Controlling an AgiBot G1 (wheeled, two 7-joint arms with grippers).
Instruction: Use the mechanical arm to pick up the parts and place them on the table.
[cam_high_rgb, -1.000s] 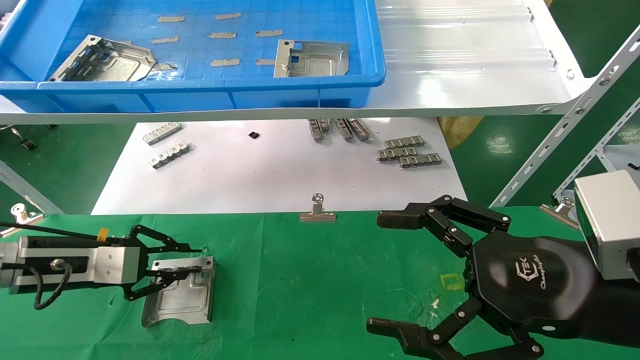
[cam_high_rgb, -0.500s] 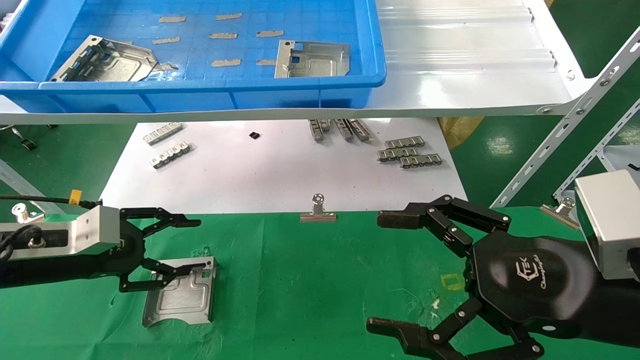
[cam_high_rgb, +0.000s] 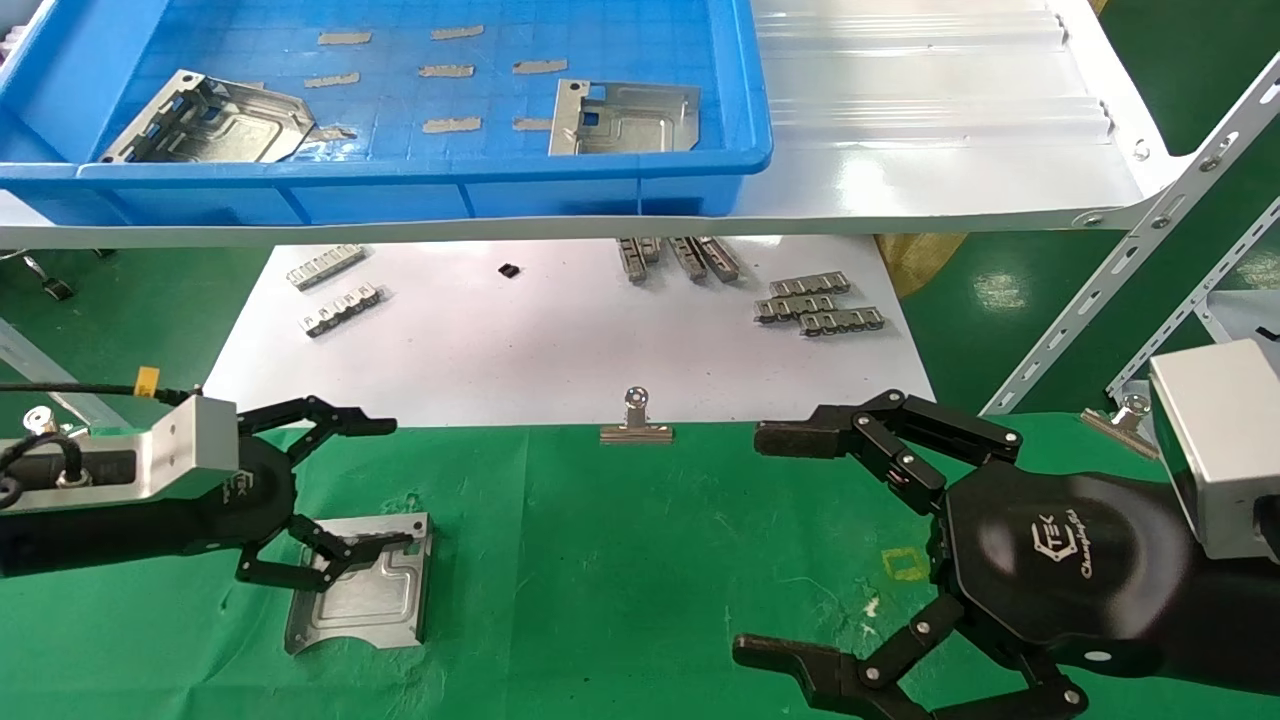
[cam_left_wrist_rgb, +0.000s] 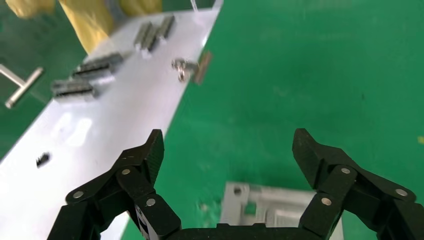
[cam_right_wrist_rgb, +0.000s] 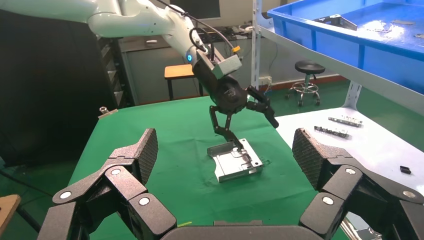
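Note:
One silvery stamped part (cam_high_rgb: 360, 585) lies flat on the green table (cam_high_rgb: 620, 560) at the left. My left gripper (cam_high_rgb: 393, 485) is open and empty just above it, its lower finger over the part's far edge. The left wrist view shows the open gripper (cam_left_wrist_rgb: 228, 150) with the part (cam_left_wrist_rgb: 280, 210) below it. Two more parts (cam_high_rgb: 215, 120) (cam_high_rgb: 620, 118) lie in the blue bin (cam_high_rgb: 400, 190) on the shelf. My right gripper (cam_high_rgb: 760, 545) is open and empty, high over the table at the right. Its wrist view (cam_right_wrist_rgb: 225, 147) looks across at the part (cam_right_wrist_rgb: 237, 162) and the left gripper (cam_right_wrist_rgb: 256, 134).
A white sheet (cam_high_rgb: 550, 350) behind the green cloth carries small slotted metal strips (cam_high_rgb: 815, 305). A silver binder clip (cam_high_rgb: 635, 425) sits at the cloth's far edge. The glossy white shelf (cam_high_rgb: 950, 150) overhangs the sheet, with slotted steel struts (cam_high_rgb: 1130, 260) at the right.
My left gripper has let go of the part, opened wide, turned slightly and risen a little. The part stays on the cloth. The right arm has not moved.

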